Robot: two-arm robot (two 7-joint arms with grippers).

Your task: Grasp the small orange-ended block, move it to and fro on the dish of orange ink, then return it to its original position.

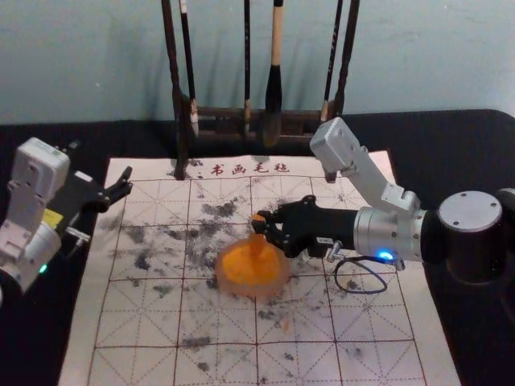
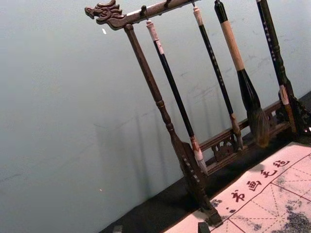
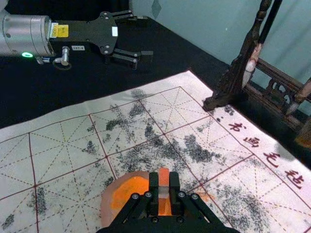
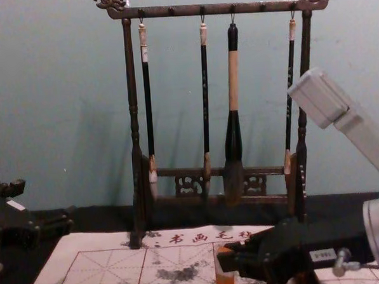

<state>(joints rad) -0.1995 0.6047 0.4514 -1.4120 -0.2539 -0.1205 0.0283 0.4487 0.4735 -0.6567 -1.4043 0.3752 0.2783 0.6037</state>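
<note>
My right gripper (image 1: 269, 228) is over the back part of the orange ink dish (image 1: 233, 277), shut on the small orange-ended block (image 1: 258, 218). In the right wrist view the right gripper (image 3: 164, 187) pinches the block (image 3: 164, 175) from both sides, with the dish (image 3: 108, 200) behind it. The block (image 4: 225, 282) stands upright in the chest view, its lower end orange. Whether that end touches the ink, I cannot tell. My left gripper (image 1: 122, 186) is parked at the mat's left edge, its fingers apart and holding nothing.
A dark wooden rack (image 4: 133, 119) with several hanging brushes stands at the mat's back edge, a large brush (image 4: 234, 114) among them. The white gridded mat (image 1: 145, 322), blotched with dark ink, lies on the black tabletop (image 1: 467, 153).
</note>
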